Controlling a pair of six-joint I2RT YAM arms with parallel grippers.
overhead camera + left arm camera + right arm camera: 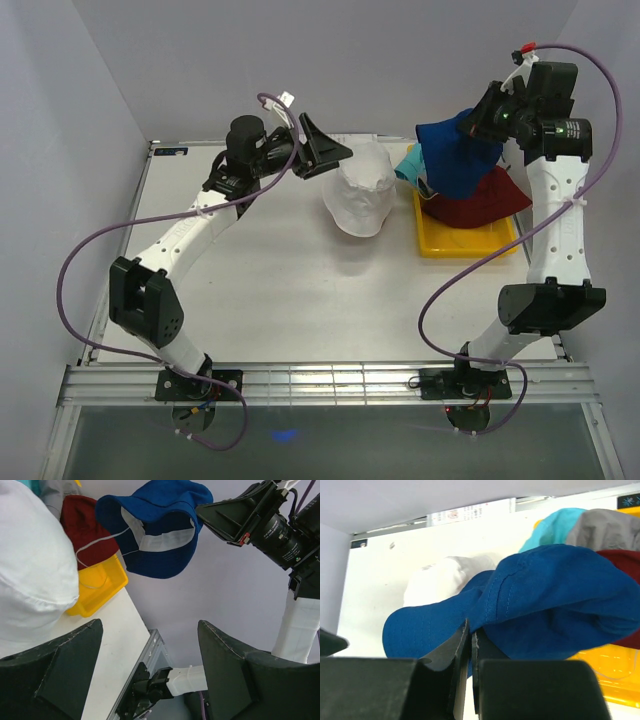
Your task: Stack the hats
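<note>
My right gripper [478, 118] [471, 627] is shut on the brim of the royal blue hat [455, 155] [545, 600] [160, 535]. It holds that hat in the air above the yellow tray [470, 243]. On the tray lie the dark red hat [485, 200] [80, 525], the teal hat [408, 165] [552, 525] and a grey hat [610, 527]. A white hat [358, 200] [30, 565] stands crown up on the table left of the tray. My left gripper [328, 158] [149, 625] hangs open just left of the white hat, with nothing between its fingers.
The tray [97, 587] sits near the table's back right corner. The back wall is close behind the hats. The right arm's base [160, 682] shows at the table's near edge.
</note>
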